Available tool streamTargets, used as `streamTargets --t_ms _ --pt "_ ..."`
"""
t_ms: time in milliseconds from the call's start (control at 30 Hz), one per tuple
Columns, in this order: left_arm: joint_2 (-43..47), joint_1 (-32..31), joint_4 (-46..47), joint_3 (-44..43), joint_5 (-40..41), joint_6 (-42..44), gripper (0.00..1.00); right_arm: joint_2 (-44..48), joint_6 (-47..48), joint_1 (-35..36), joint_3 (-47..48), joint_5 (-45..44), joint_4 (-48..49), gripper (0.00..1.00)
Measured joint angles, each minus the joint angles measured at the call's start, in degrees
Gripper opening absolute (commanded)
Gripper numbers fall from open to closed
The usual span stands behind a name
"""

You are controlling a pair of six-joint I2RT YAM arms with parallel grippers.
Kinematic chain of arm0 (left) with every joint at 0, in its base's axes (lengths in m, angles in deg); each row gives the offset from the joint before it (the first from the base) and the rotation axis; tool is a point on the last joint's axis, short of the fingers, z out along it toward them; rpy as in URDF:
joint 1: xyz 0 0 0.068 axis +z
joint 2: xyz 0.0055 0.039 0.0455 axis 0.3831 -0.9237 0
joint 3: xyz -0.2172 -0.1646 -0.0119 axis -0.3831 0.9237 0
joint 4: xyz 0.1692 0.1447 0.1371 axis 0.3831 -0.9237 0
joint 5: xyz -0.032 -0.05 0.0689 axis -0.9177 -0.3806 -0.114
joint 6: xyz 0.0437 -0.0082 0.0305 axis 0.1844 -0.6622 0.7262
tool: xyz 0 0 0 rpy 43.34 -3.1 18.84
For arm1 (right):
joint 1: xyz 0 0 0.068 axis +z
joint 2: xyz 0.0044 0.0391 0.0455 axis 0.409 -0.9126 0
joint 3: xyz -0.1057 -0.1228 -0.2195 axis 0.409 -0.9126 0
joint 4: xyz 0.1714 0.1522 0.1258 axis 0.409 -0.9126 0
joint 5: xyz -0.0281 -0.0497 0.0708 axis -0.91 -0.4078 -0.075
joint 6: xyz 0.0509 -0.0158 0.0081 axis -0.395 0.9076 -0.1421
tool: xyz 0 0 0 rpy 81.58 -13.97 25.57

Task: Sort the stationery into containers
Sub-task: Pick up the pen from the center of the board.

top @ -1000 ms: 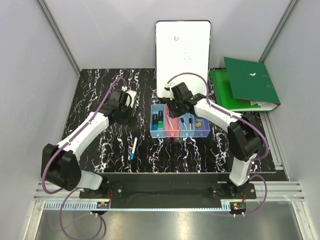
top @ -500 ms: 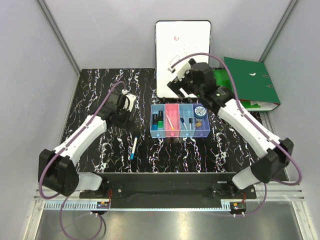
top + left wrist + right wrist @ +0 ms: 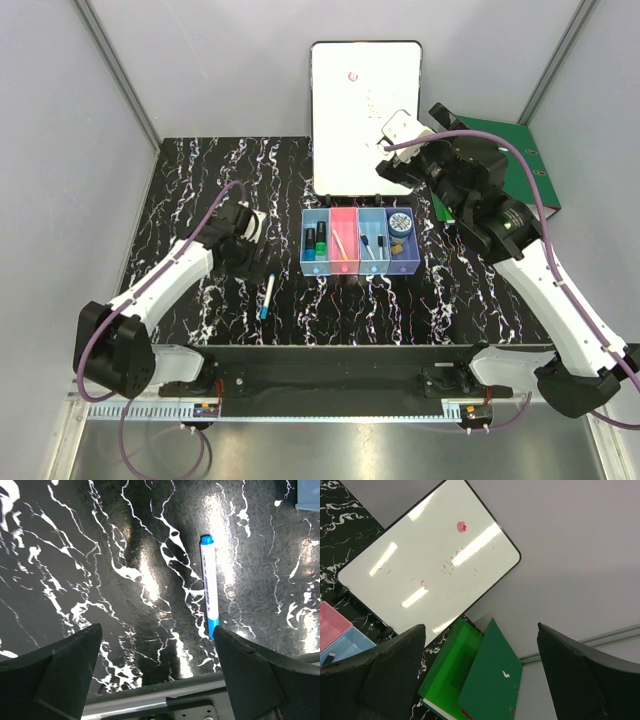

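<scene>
A white pen with blue ends (image 3: 267, 297) lies on the black marbled table (image 3: 190, 190), left of the containers (image 3: 361, 268). The containers are four joined bins. The left light blue one holds a green-black marker (image 3: 317, 240). A slim pen lies in the pink one (image 3: 343, 262), and another in the second light blue one. A round blue tape roll (image 3: 401, 221) and a tan block sit in the purple-blue bin. My left gripper (image 3: 245, 258) hovers open just behind the pen (image 3: 209, 587), which lies by its right finger (image 3: 250, 670). My right gripper (image 3: 398, 170) is raised behind the bins, open and holding nothing.
A large white board (image 3: 365, 110) leans at the back, with a green binder (image 3: 495, 165) to its right. Both fill the right wrist view, board (image 3: 430, 565) and binder (image 3: 485, 680). Grey walls enclose the table on three sides. A metal rail runs along the near edge (image 3: 150, 700).
My right gripper opened over the pink bin, then rose and swung back to the right. A pen now lies in that bin. My left gripper moved nearer, toward the pen on the table.
</scene>
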Motion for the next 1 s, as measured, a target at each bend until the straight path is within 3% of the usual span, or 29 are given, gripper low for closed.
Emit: streamTargets --t_ms 400,700,1000 --pt "-11.5 -0.7 1.4 -0.7 -8.9 -5.5 0.97 -0.3 0.6 0.0 -1.9 -0.6 0.0 1.0" --pt "-20.3 -5.0 5.8 -1.1 -7.8 -8.8 0.9 -0.3 0.5 0.0 -2.7 -1.1 -0.2 1.0" --pt "-23.6 -8.8 4.7 -3.5 -3.1 -10.5 0.5 -0.3 -0.3 -0.3 -3.4 -2.1 0.9 1.0"
